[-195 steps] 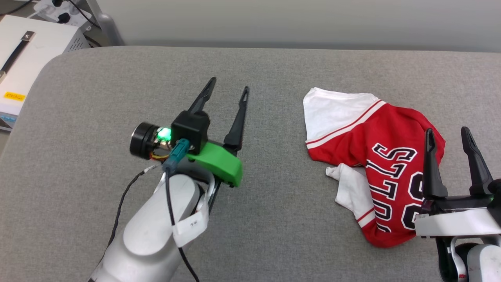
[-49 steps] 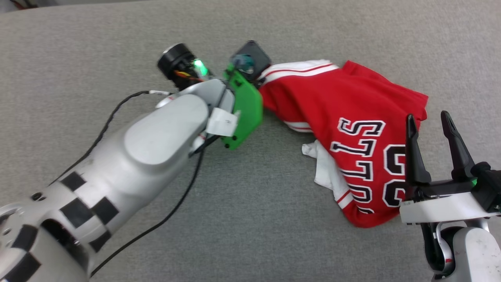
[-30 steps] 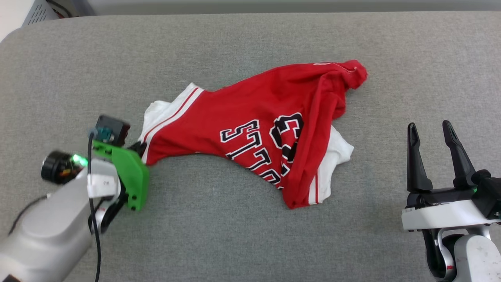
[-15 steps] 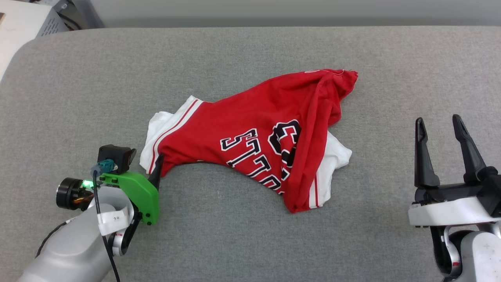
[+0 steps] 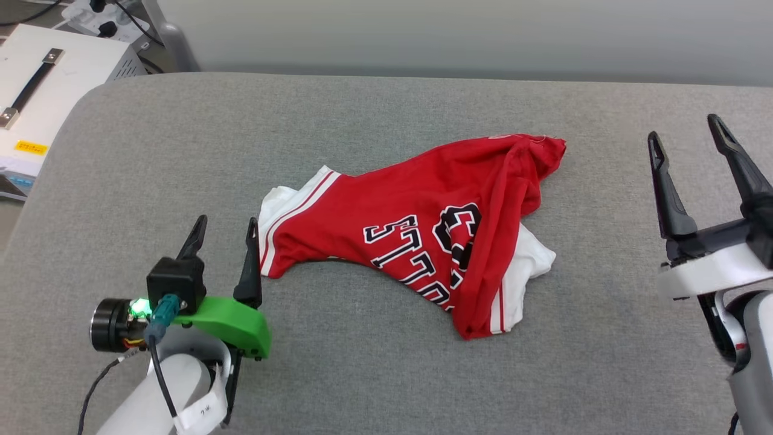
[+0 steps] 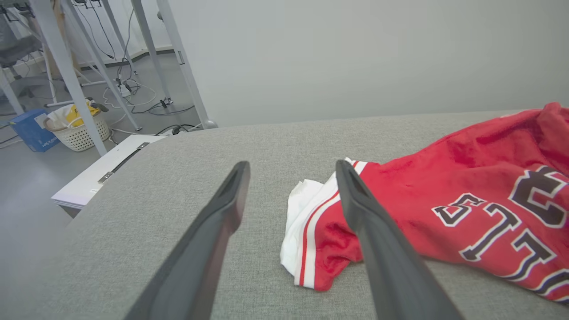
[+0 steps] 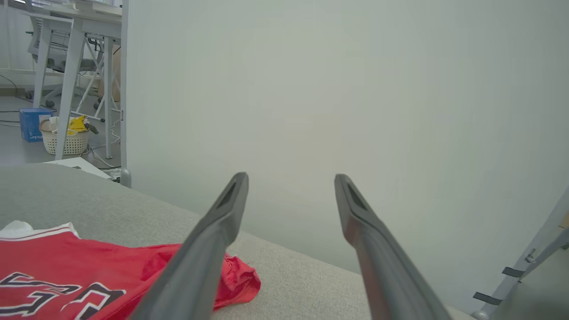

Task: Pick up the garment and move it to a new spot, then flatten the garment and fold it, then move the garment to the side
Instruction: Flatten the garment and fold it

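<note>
Garment lay crumpled mid-frame on the grey bench. We saw our left gripper at lower left, jaws apart and empty, just beside the garment's left end; our right gripper stood at the right edge, jaws apart too, well clear.

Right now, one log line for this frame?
shirt: crumpled on pad, ungripped | left gripper: open, beside shirt | right gripper: open, apart from shirt | flatten/fold: not yet done

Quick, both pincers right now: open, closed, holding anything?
Left pincer: open, empty, beside the garment.
Right pincer: open, empty, away from it.
</note>
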Robot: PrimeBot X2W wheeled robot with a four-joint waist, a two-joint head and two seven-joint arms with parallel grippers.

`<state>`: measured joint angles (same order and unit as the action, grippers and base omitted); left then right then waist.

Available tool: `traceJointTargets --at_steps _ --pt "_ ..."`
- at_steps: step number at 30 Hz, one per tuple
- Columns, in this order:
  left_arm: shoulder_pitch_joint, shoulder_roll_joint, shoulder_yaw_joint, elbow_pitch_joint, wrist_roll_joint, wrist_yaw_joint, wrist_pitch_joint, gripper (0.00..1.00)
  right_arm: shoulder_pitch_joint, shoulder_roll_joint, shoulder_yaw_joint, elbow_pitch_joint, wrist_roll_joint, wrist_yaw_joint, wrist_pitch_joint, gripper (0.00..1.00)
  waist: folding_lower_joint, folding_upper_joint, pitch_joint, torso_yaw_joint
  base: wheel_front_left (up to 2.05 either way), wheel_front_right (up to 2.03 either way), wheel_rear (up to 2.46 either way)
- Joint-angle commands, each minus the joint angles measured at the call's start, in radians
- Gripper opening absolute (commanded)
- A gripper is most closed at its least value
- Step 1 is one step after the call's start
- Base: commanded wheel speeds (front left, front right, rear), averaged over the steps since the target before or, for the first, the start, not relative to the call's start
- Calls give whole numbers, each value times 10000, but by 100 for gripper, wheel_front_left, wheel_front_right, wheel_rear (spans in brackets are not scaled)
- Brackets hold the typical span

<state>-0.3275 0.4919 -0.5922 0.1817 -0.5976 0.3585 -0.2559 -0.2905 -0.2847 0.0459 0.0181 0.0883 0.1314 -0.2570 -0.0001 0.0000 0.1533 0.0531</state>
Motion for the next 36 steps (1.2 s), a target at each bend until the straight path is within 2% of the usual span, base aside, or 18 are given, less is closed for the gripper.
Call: traceJointTargets --at_steps 1,6,13,18,24,29,36 --pt "401 -231 389 -251 377 106 -57 100 -389 -364 295 287 152 -7 114 100 1 0 -112 127 0 0 0" --pt "1390 -993 1684 -986 1514 50 -57 100 -1330 -1550 1850 910 1442 -7 1905 100 1 0 -144 274 0 0 0" --pt "2094 -1974 2953 -1179 2588 -725 -58 100 -2466 -3420 4976 938 3954 -7 5311 100 1 0 74 508 0 0 0" --pt "2134 -2616 3597 -1160 3224 -1300 -58 100 -3244 -4242 6728 859 5595 -7 7306 100 1 0 390 735 0 0 0" --pt "1995 -3301 4130 -1183 3840 -1838 -58 100 -4219 -4347 8111 1432 6294 -7 8195 100 1 0 897 1050 0 0 0" --pt "1815 -3749 4464 -1163 4248 -2221 -58 100 -4794 -3950 9089 2482 6585 -7 8294 100 1 0 1298 1265 0 0 0" --pt "1754 -4112 4820 -1118 4603 -2523 -58 100 -4738 -3594 10543 3666 7114 -7 8080 100 1 0 1386 1347 0 0 0"
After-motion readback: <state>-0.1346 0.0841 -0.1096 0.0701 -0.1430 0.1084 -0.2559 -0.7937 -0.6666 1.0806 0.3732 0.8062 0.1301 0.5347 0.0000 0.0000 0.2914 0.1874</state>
